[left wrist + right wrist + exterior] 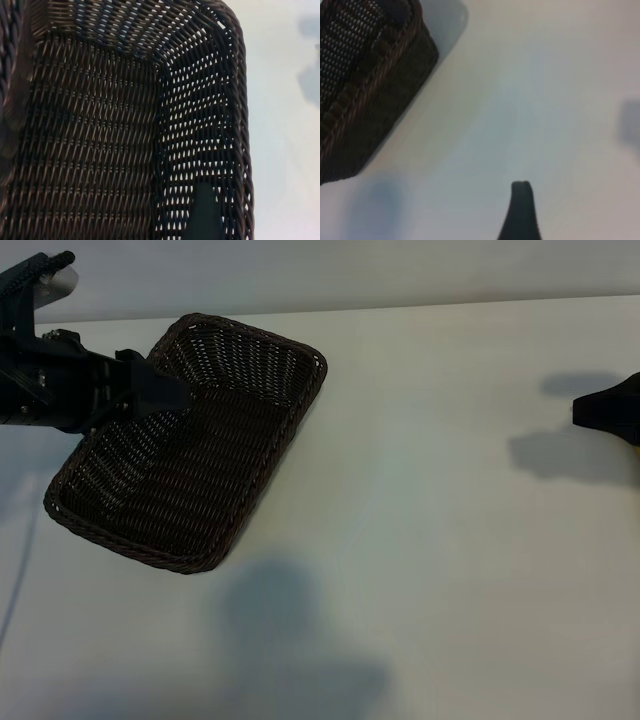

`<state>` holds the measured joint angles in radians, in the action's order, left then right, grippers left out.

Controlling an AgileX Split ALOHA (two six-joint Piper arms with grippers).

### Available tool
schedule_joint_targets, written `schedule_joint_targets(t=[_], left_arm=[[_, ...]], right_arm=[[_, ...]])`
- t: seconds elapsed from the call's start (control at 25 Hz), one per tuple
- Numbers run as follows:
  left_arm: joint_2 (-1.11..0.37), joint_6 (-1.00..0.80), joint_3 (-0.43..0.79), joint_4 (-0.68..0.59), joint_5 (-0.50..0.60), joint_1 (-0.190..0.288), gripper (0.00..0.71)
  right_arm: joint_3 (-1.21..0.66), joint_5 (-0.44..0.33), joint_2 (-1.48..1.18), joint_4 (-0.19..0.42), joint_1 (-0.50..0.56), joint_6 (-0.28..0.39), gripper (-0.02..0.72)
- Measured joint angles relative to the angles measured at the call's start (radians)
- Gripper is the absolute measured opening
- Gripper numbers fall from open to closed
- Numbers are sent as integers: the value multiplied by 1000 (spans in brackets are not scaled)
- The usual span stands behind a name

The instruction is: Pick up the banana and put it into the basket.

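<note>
The banana does not show in any of the three views, so where it lies cannot be told. The basket [190, 455], dark brown woven wicker with a braided rim and rounded corners, sits on the white table [450, 490] towards the exterior view's left, turned at an angle, and its woven floor shows nothing lying in it.

The left gripper [165, 392] hangs over the basket's far-left rim, reaching in from the left arm at the picture's edge, with its dark tip above the weave of the interior. In the left wrist view the basket [100, 140] fills nearly the whole picture, floor and sloping side wall close beneath the camera, and one dark fingertip [204, 215] stands against the side wall; the jaws stand apart with nothing between them.

The right gripper [610, 410] sits at the far right edge of the exterior view, well apart from the basket, above bare table. Its wrist view shows one dark fingertip [521, 210] over the white table [545, 100], with the basket's outer corner [365, 95] farther off. Its jaws are likewise spread and hold nothing.
</note>
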<state>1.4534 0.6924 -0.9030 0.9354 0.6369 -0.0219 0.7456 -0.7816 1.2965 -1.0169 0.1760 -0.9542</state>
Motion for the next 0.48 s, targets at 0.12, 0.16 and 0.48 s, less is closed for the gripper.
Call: schedule_joint_targets(t=[0.12,0.16,0.48], left_arm=[[0,0,0,0,0,0,587],[0,0,0,0,0,0,587],[0,0,0,0,-23,0,587]], right_arm=[[0,0,0,0,0,0,584],[0,0,0,0,0,0,584],[0,0,0,0,0,0,584]])
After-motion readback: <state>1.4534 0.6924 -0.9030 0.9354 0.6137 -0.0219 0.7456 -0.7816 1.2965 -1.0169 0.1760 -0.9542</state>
